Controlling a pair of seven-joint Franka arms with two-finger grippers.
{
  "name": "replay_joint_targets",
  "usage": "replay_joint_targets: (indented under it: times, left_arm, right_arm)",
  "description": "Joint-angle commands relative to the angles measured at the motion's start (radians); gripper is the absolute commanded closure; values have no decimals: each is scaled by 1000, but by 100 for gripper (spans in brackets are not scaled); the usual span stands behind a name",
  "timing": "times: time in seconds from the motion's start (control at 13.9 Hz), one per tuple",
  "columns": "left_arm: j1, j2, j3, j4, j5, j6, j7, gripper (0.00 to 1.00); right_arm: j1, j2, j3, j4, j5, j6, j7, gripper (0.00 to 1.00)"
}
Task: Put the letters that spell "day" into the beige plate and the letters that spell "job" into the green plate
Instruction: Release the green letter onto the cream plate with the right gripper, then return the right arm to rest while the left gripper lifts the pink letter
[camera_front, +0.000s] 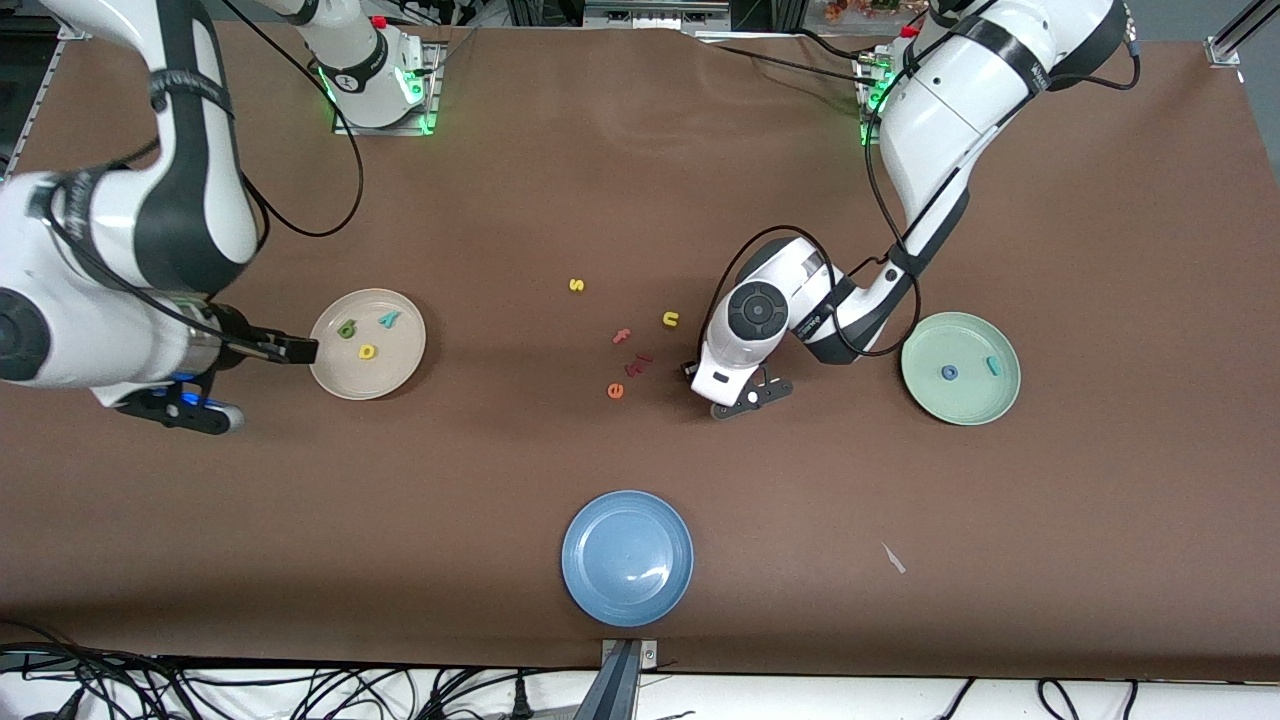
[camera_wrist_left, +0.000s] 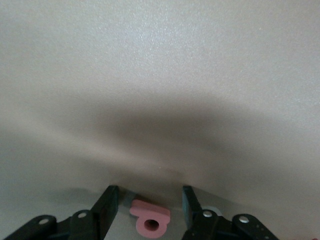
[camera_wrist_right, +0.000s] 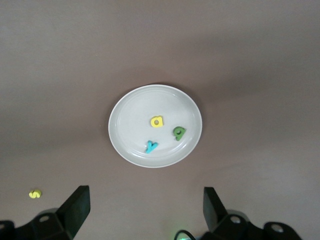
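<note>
The beige plate (camera_front: 396, 366) holds the yellow a (camera_front: 367, 351), green d (camera_front: 347, 329) and teal y (camera_front: 389, 319). My right gripper (camera_front: 298, 349) hovers beside that plate, open and empty (camera_wrist_right: 146, 192); its wrist view shows the plate (camera_wrist_right: 120, 140) with all three letters. The green plate (camera_front: 962, 402) holds the blue o (camera_front: 949, 373) and teal j (camera_front: 992, 366). My left gripper (camera_front: 690, 370) is down at the table in the middle. In the left wrist view the salmon b (camera_wrist_left: 150, 220) lies flat between its open fingers (camera_wrist_left: 150, 192), with a gap on each side. The hand hides the b in the front view.
Loose letters lie beside the left hand: yellow s (camera_front: 576, 285), yellow u (camera_front: 670, 319), pink f (camera_front: 622, 336), a dark red piece (camera_front: 640, 360) and orange e (camera_front: 615, 390). A blue plate (camera_front: 590, 590) sits near the front edge. A white scrap (camera_front: 893, 558) lies nearer the left arm's end.
</note>
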Motion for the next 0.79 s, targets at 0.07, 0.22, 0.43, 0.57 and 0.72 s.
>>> replay_joint_targets:
  times: [0.07, 0.22, 0.43, 0.57, 0.72]
  left_arm:
    - [-15, 11, 2, 4, 12, -37, -10, 43]
    - [-17, 10, 0, 7, 12, -72, -10, 47]
    - [-17, 10, -6, 8, 10, -77, -13, 59]
    - [-15, 10, -6, 10, 10, -77, -13, 66]
    - [-13, 10, -6, 13, 10, -77, -12, 80]
  right_arm:
    - [2, -121, 8, 43, -59, -91, -63, 0]
    - [2, -150, 10, 41, -63, -91, -67, 0]
    - [10, -154, 13, 35, -63, -82, -69, 0]
    - [25, -163, 13, 23, -65, -70, -67, 0]
    - [15, -210, 48, -43, -76, -25, -61, 0]
